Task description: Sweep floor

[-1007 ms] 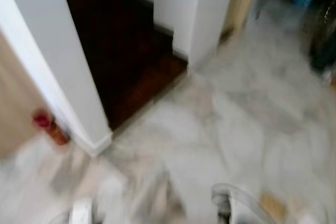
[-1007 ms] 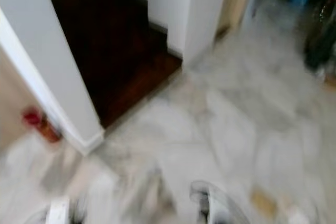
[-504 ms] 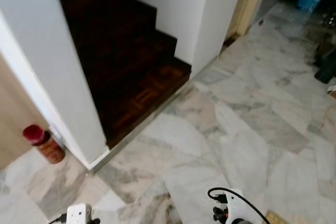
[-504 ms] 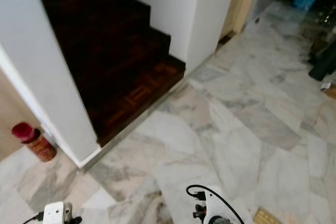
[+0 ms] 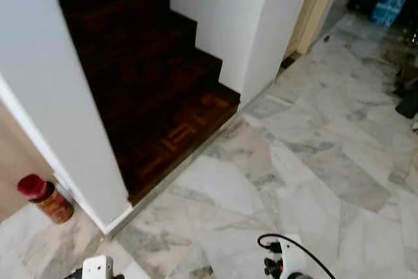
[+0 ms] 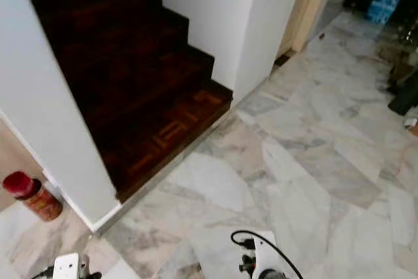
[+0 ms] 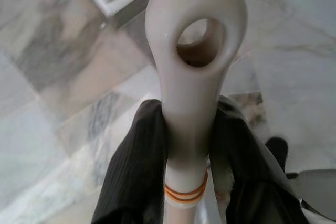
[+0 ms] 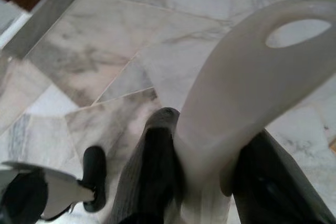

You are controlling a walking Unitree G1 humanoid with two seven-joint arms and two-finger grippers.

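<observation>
Handles sit nearest: the left gripper (image 7: 186, 150) is closed on a pale plastic handle (image 7: 194, 56) with a hanging hole at its end and orange bands lower down, its black fingers (image 7: 136, 166) pressed against either side of the neck. The right gripper (image 8: 202, 171) is likewise clamped on a second pale handle (image 8: 252, 82), flatter and also pierced with a hole. Which is the broom and which the dustpan cannot be told, since the working ends are out of sight. Both look like light, rigid moulded plastic, smooth enough to twist in a loose hold, so the narrow neck just below the loop, where the fingers already sit, seems the sound place to grip.

The wrists show at the bottom edge of the head views, left arm (image 5: 96, 268) and right arm (image 5: 287, 266) apart, over the marble floor (image 5: 307, 161). Beyond, a red-capped jar (image 5: 46, 198) stands beside the foot of a white wall (image 5: 59, 115), then dark wooden stairs (image 5: 163, 96) rise. Farthest off, a blue pack (image 5: 392, 3) lies past a doorway.
</observation>
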